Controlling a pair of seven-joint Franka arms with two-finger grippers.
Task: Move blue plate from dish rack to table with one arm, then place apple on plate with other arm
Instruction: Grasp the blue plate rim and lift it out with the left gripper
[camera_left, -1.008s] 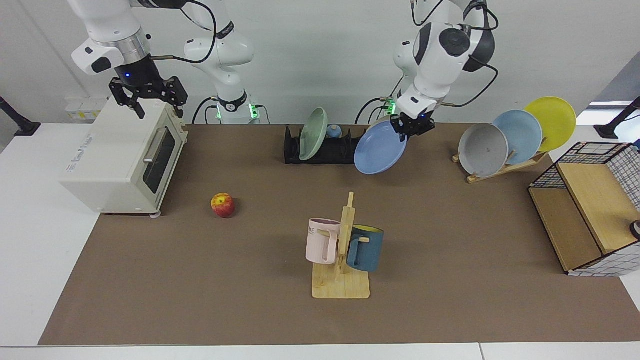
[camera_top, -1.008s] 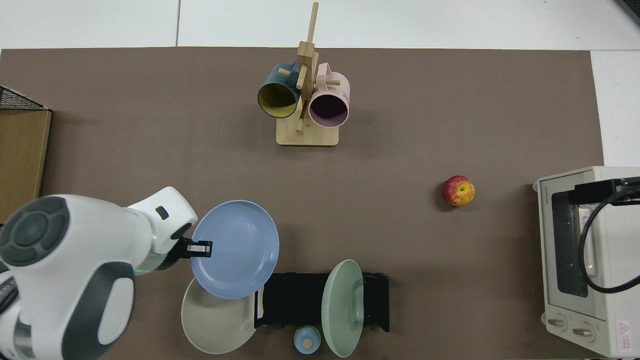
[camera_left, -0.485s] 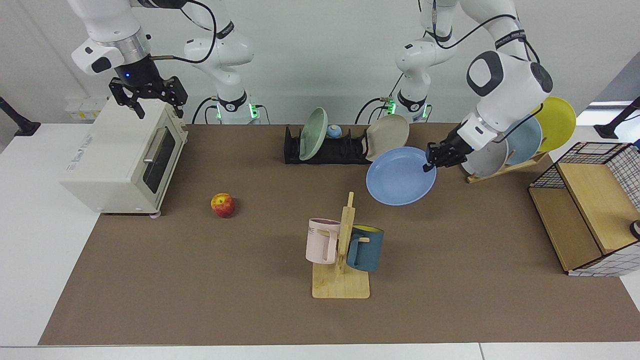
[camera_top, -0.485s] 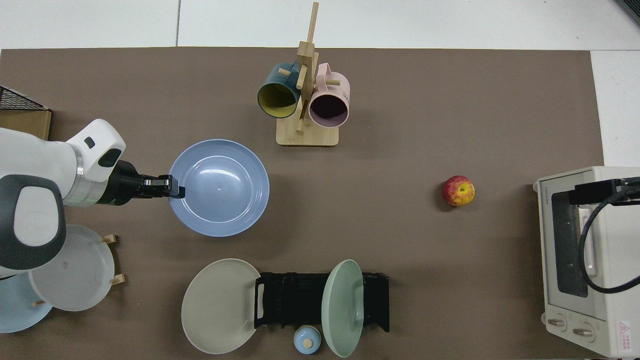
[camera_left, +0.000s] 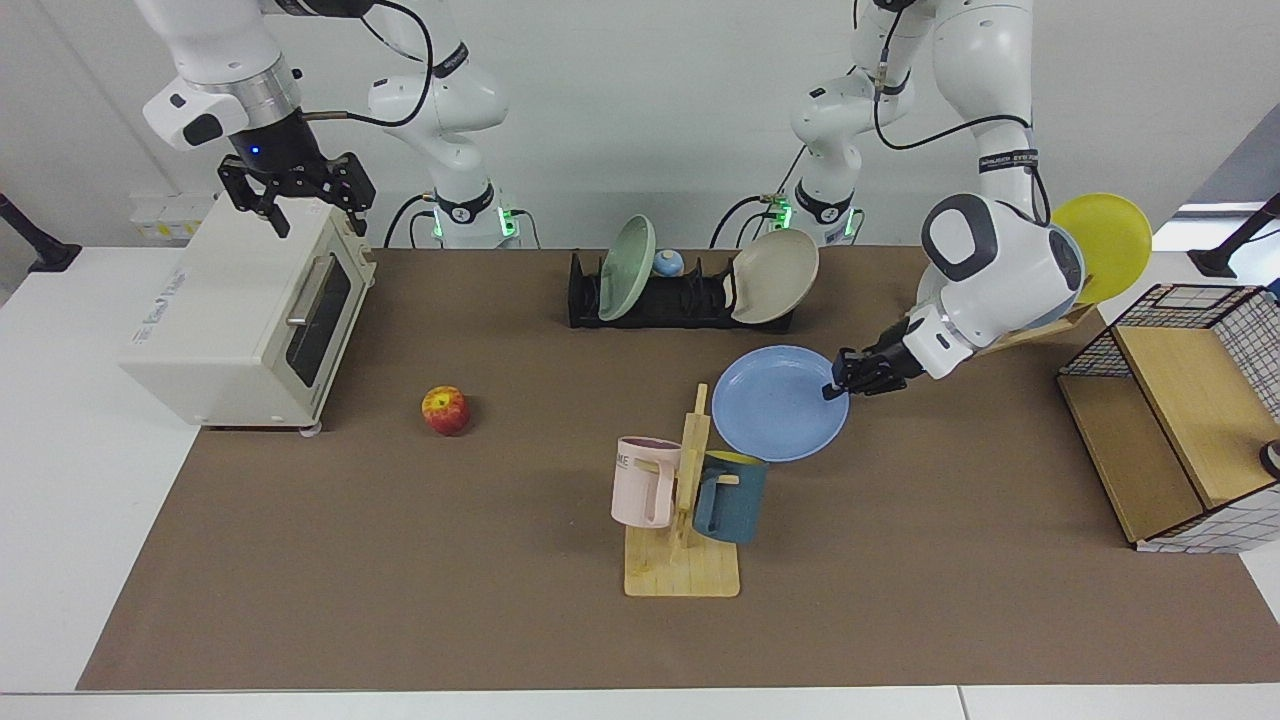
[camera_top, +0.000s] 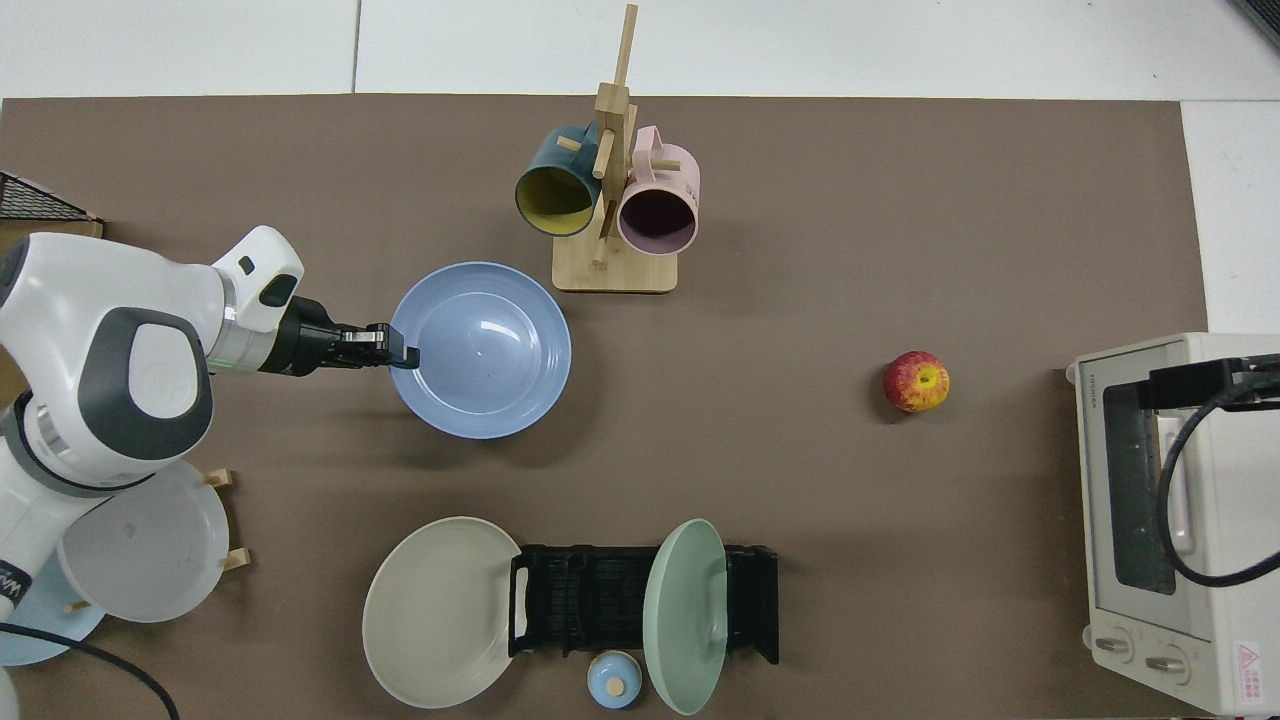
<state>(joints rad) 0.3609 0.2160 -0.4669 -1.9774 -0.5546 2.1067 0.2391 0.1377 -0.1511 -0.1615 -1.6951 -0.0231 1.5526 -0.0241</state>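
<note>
Facing view: pink mug (camera_left: 645, 483) reads "ME"; left gripper (camera_left: 838, 378) grips blue plate (camera_left: 775, 405).

A plain white wall (camera_left: 640, 110) stands behind.

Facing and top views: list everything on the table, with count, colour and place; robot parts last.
blue plate: 1, blue, held beside the mug tree
apple: 1, red-yellow, on the mat near the oven
dish rack: 1, black, holding a green plate and a beige plate
mug tree: 1, wooden, with pink and dark blue mugs
oven: 1, white, at the table's end
left gripper: shut on the blue plate's rim
right gripper: open, waiting above the oven
</note>
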